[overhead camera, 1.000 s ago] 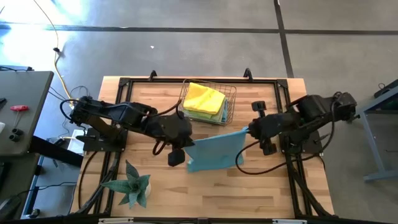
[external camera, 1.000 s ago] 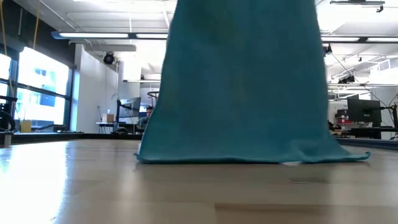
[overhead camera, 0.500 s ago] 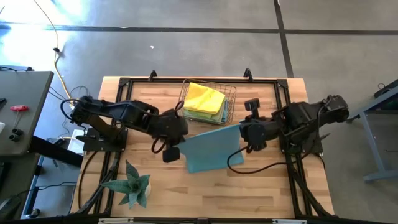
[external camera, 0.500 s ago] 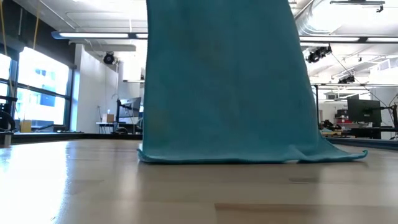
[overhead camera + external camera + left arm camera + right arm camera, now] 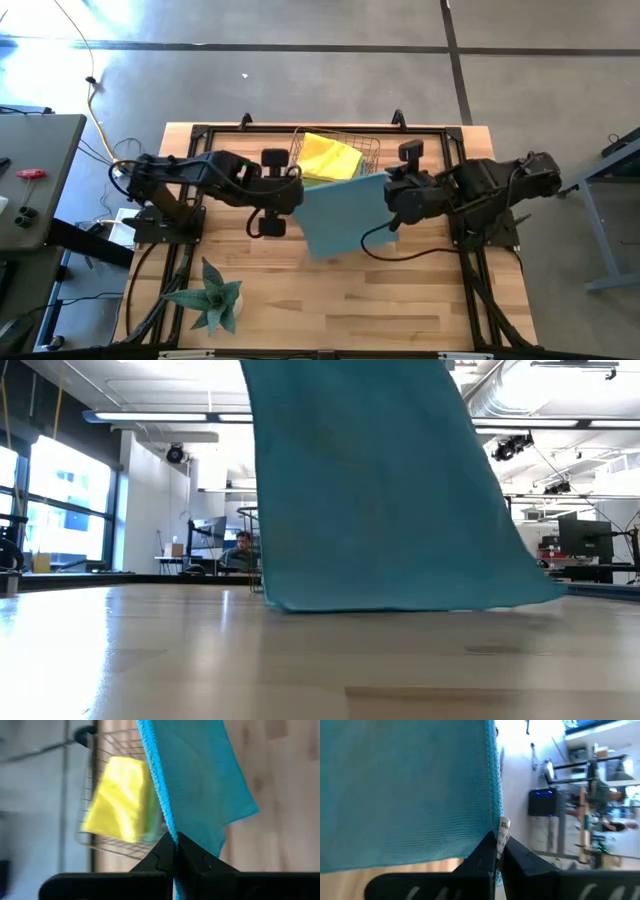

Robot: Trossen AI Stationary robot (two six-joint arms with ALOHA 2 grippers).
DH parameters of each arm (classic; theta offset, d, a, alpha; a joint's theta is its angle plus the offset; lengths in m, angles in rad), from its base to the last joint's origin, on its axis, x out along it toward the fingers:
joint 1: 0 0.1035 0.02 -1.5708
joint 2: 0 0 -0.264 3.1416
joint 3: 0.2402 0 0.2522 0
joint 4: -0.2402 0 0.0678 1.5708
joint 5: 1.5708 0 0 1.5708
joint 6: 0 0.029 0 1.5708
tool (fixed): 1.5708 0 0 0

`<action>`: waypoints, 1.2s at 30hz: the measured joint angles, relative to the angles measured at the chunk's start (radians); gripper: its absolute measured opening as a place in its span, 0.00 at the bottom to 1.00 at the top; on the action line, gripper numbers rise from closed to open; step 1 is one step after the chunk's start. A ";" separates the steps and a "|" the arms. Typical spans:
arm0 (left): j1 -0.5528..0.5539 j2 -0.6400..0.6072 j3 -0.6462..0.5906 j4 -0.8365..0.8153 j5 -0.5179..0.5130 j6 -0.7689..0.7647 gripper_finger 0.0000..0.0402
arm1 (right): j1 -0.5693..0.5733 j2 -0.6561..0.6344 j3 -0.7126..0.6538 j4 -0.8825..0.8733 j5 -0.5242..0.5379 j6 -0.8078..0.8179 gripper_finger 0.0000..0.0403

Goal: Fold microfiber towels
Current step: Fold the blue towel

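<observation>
Both pincers are clamped tight on the top corners of one soft teal-blue microfiber towel: the left pincer has its fingers closed on one upper corner, with the towel's hem running up from between the fingertips in the left wrist view, and the right pincer is pinched on the other corner, where a small white label sticks out beside the fingers.

Compared with a second ago, both arms have carried the towel toward the far side of the wooden counter, up against the copper wire basket that holds the folded yellow towel. In the low view the bottom hem, which lay crumpled on the counter, now hangs straighter and seems barely to brush the wood.

My reading is that the cloth is being stretched flat for laying out; no fold is made yet.
</observation>
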 joint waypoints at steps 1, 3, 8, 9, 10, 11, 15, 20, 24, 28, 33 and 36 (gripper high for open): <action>0.000 0.009 0.018 -0.012 -0.027 0.023 0.00 | -0.005 0.000 0.000 0.000 0.012 -0.006 0.00; -0.001 0.025 0.054 -0.041 -0.080 0.085 0.00 | -0.020 0.000 0.000 0.002 0.018 -0.009 0.00; -0.001 0.045 0.149 -0.071 -0.238 0.210 0.00 | -0.084 0.000 0.000 0.023 0.048 -0.008 0.00; -0.001 0.045 0.168 -0.071 -0.265 0.215 0.00 | -0.093 0.000 0.000 0.038 0.065 -0.008 0.00; -0.002 0.044 0.184 -0.068 -0.288 0.218 0.00 | -0.100 -0.001 0.000 0.049 0.084 -0.008 0.00; -0.002 0.044 0.197 -0.069 -0.302 0.217 0.00 | -0.104 -0.001 0.000 0.059 0.094 -0.008 0.00; -0.009 0.043 0.220 -0.069 -0.215 0.112 0.00 | -0.095 -0.002 0.000 0.065 -0.004 0.051 0.00; -0.073 0.069 0.194 -0.067 0.020 -0.052 0.00 | -0.048 -0.002 0.000 0.045 -0.334 0.265 0.00; -0.156 0.146 0.153 -0.061 0.148 -0.131 0.00 | -0.004 -0.003 -0.019 0.045 -0.594 0.430 0.00; -0.233 0.239 0.128 -0.055 0.191 -0.174 0.00 | 0.060 -0.002 -0.098 0.095 -0.703 0.547 0.00; -0.301 0.328 0.127 -0.032 0.200 -0.202 0.00 | 0.147 -0.001 -0.264 0.264 -0.801 0.621 0.00; -0.324 0.360 0.127 0.015 0.253 -0.217 0.00 | 0.191 0.000 -0.370 0.393 -0.831 0.685 0.00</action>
